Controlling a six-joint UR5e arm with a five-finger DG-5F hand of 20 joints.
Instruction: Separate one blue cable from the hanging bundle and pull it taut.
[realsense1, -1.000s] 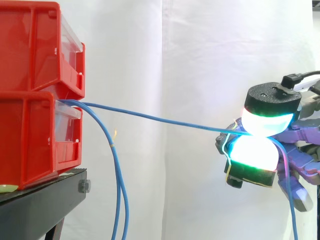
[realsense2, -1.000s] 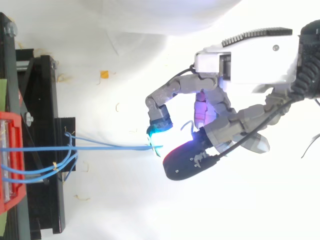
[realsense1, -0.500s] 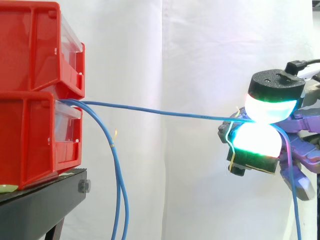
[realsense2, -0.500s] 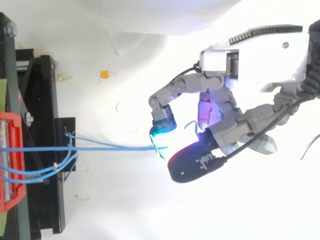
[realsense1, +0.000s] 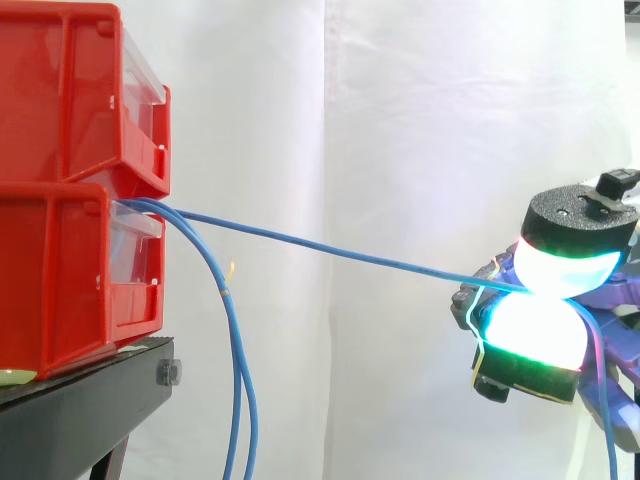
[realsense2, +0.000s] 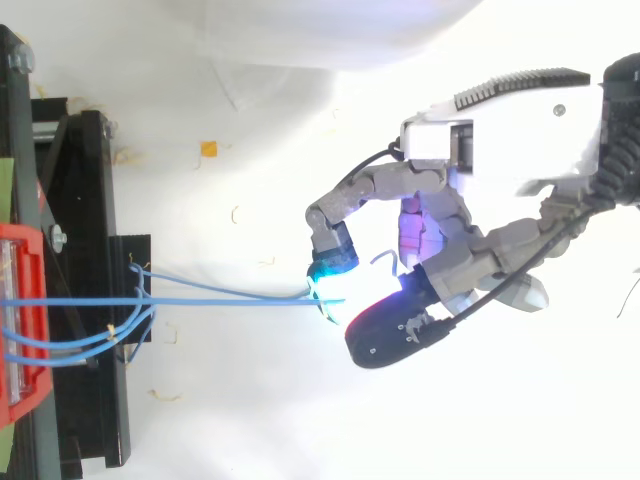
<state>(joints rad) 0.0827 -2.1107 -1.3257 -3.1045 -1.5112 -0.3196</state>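
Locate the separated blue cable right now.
Side view: the blue cable slopes from the lower red bin at left down to the hand at right, pinched between its pads; the bundle hangs below.

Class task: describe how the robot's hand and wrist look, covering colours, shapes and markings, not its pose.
The hand has grey, segmented fingers, some tinted purple by the glow. Its fingertips are thick rounded pads glowing white with green and cyan edges, backed by black caps. Behind sits a boxy white wrist housing with a black ribbed strip.
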